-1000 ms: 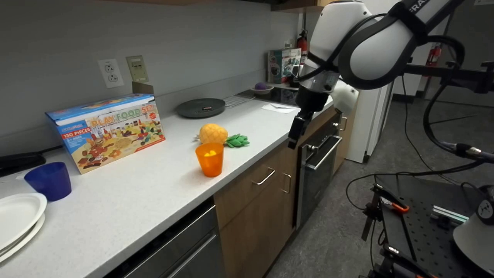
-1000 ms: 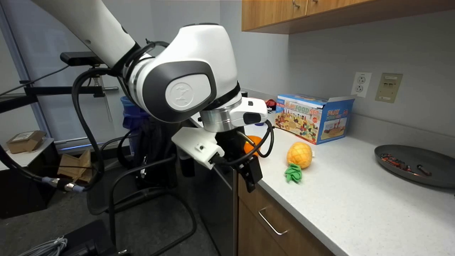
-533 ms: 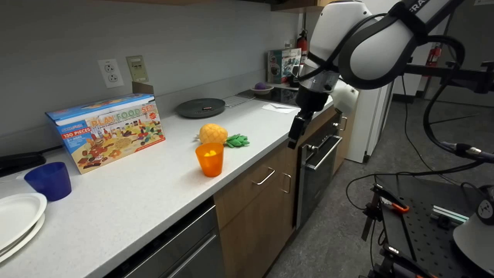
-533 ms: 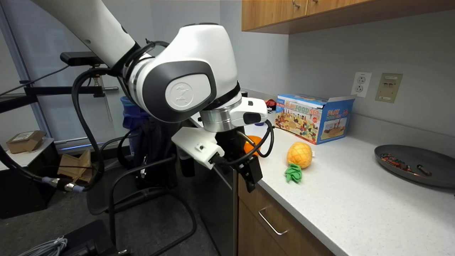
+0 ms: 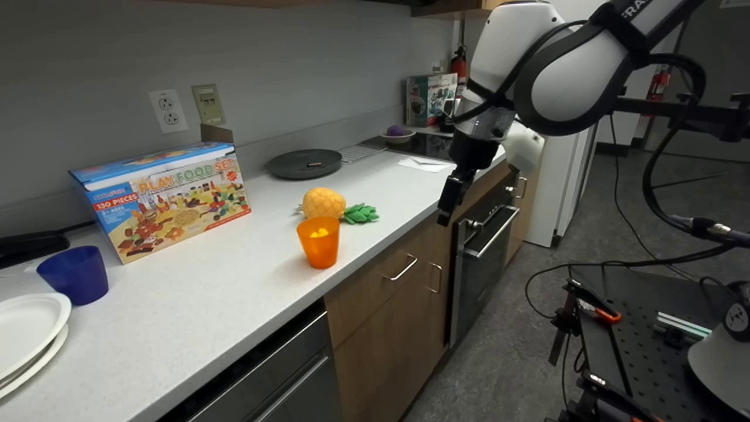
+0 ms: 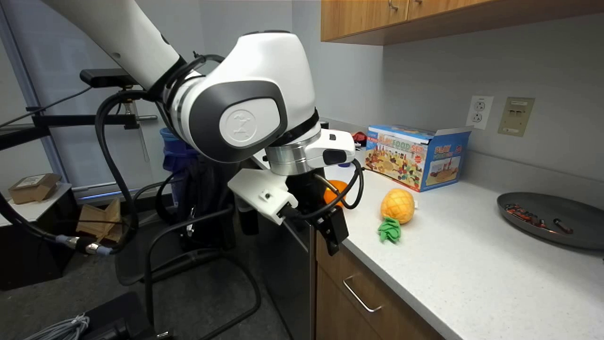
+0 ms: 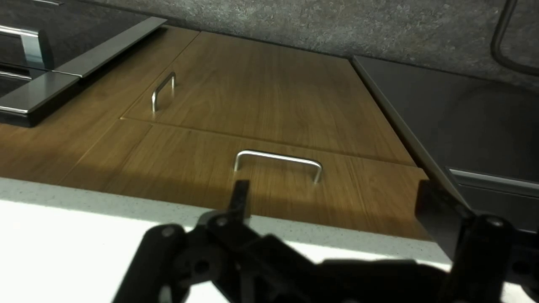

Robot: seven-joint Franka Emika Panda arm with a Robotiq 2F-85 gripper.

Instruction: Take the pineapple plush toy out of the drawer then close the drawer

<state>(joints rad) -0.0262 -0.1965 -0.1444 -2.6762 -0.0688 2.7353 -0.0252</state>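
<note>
The hand [image 7: 333,185] is hanging near the front edge of the surface [image 5: 205,310], released: in the wrist view its two fingers [image 7: 241,198] are standing wide apart with nothing between them. The pineapple toy [image 6: 397,206] is lying on its side on the surface, a little in from the front edge, its green tuft [image 6: 390,230] pointing toward that edge; the hand is not touching it. I am judging it light and soft, likely squashing under a grip rather than breaking. Its cloth-looking skin is probably giving enough friction, though the round shape could be letting it roll. The best hold is probably going across the middle of the yellow-orange body [image 5: 324,203]; the tuft is looking floppy, and pinching that alone could be leaving the toy swinging. Near the toy, also by the front edge, an orange cup [image 5: 319,246] is standing upright; a gap is showing between them in an exterior view. Under that edge the drawer [image 7: 276,191] is sitting closed, its front level with the cupboard door [image 7: 269,97] below and its metal handle [image 7: 280,157] free. Farther out, a box [image 5: 173,202] and a pan [image 5: 304,165] are resting toward the back edge. Against the exterior frames of half a second and a second ago, I am seeing no difference: hand, toy, cup and drawer are keeping their places.
</note>
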